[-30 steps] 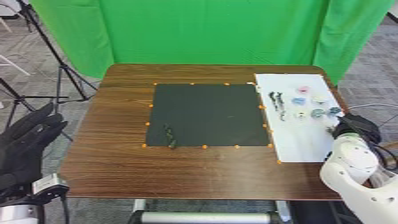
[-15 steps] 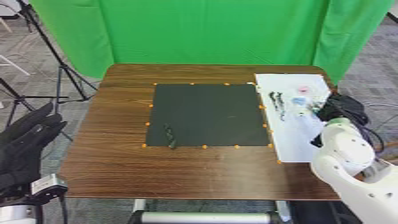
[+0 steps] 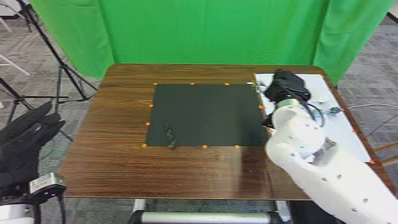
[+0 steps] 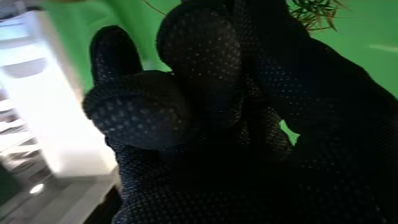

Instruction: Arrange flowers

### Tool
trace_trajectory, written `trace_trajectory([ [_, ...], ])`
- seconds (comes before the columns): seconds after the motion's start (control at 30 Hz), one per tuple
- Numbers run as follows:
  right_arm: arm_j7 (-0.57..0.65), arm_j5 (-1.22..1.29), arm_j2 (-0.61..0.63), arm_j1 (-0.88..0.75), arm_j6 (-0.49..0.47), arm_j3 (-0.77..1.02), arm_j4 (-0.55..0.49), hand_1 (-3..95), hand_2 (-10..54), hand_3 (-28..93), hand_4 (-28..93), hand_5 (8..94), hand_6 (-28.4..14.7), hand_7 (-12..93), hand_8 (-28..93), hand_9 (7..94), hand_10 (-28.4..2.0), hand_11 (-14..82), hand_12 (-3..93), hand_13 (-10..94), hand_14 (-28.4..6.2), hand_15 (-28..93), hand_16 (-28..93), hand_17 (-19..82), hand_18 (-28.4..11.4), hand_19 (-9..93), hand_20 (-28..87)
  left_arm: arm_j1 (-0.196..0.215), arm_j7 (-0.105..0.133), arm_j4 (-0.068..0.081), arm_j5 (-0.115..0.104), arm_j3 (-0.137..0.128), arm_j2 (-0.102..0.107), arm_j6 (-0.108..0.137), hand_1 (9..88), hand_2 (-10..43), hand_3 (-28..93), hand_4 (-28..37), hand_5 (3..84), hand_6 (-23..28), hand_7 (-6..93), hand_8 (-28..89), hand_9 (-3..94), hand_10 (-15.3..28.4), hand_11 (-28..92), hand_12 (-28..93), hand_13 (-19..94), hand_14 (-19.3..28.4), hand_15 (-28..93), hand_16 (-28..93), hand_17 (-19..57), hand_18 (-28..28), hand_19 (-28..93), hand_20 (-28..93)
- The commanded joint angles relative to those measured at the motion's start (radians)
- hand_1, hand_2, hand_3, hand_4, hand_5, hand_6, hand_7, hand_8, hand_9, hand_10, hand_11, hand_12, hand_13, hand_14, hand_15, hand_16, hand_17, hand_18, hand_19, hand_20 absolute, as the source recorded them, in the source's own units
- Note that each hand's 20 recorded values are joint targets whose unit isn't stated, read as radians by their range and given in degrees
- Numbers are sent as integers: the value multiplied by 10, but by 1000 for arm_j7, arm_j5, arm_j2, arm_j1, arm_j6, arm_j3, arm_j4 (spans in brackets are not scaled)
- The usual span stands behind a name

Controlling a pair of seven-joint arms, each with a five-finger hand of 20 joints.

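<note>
In the head view, the right hand is over the far left part of the white sheet, covering some of the flower pieces there. The right wrist view shows the right hand with curled fingers and a spiky green sprig beyond them against the green curtain; where its stem is gripped is hidden. A greenish flower lies on the sheet's right side. One dark green stem lies on the black mat, near its front left corner. The left hand is open beyond the table's left edge.
The brown table surrounds the mat, with small orange markers along the mat and sheet edges. The right forearm crosses the sheet's front left part and the table's front right. A green curtain hangs behind; tripod legs stand at the left.
The right hand has moved from the sheet's right edge leftward and away to its far left part, uncovering the right edge and covering flower pieces. The left hand has stayed still.
</note>
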Motion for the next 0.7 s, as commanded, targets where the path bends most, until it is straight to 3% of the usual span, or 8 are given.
trace_trajectory([
  [0.03,-50,-47,-166,-3,-56,-49,39,567,-95,730,-280,902,-40,158,105,937,-92,430,226,937,-60,616,230,449,-212,932,-112,-16,-42,-7,31,0,-20,-13,297,26,789,-175,361,83,180,-117,312,183,390,73,182,233,621,-163,-120,203,548,78],
  [0.27,-103,-96,-283,-48,-110,-65,67,564,-95,730,-276,902,-38,159,104,937,-91,432,225,937,-59,618,228,449,-212,932,-101,-38,-71,-6,49,2,-24,-22,297,26,789,-175,361,83,181,-117,312,183,387,72,182,233,620,-163,-120,203,548,79],
  [0.3,-102,-99,-288,-44,-110,-79,71,564,-95,729,-277,901,-38,159,104,937,-91,432,225,937,-59,618,228,449,-212,932,-100,-60,-83,0,55,10,-24,-29,297,26,789,-175,361,83,180,-117,312,184,388,72,182,233,621,-163,-120,203,548,79],
  [0.47,-144,-147,-356,-63,-128,-90,96,564,-95,729,-275,901,-37,161,104,937,-90,433,224,937,-59,621,225,448,-213,932,-95,-97,-94,9,63,36,-14,-36,297,26,790,-175,360,82,180,-117,312,183,388,73,181,233,621,-163,-120,203,548,79],
  [0.7,-175,-201,-429,-106,-166,-63,142,561,-95,730,-275,900,-36,161,102,937,-89,434,223,937,-59,623,222,448,-213,932,-89,-147,-89,25,57,76,7,-38,297,26,791,-174,360,82,179,-117,311,183,389,74,181,232,621,-164,-120,203,548,78],
])
